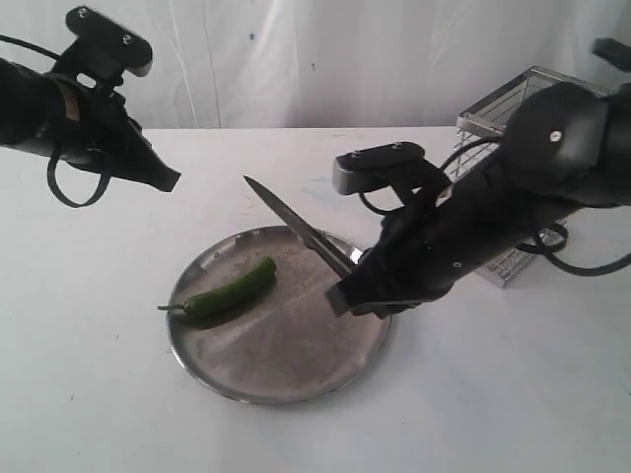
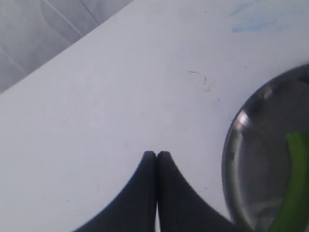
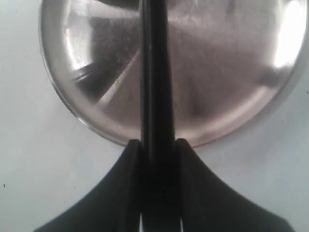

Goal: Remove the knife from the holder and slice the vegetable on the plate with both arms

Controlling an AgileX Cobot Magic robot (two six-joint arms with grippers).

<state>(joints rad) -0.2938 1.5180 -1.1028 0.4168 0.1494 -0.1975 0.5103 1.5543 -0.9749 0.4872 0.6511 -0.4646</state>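
Observation:
A curved green chili, the vegetable [image 1: 233, 290], lies on the left half of the round steel plate [image 1: 296, 379]. My right gripper [image 1: 347, 293] is shut on the handle of the black knife [image 1: 296, 225], whose blade slants up and to the left over the plate's far side, clear of the chili. In the right wrist view the knife [image 3: 155, 72] runs out from between the fingertips [image 3: 135, 150] across the plate [image 3: 227, 87]. My left gripper [image 1: 170, 181] hangs shut and empty above the table, left of the plate. Its wrist view shows the plate's rim [image 2: 231, 159] and a strip of chili [image 2: 295, 183].
The wire holder [image 1: 503, 116] stands at the back right, mostly behind my right arm. A white cloth backdrop runs behind the white table [image 1: 89, 374].

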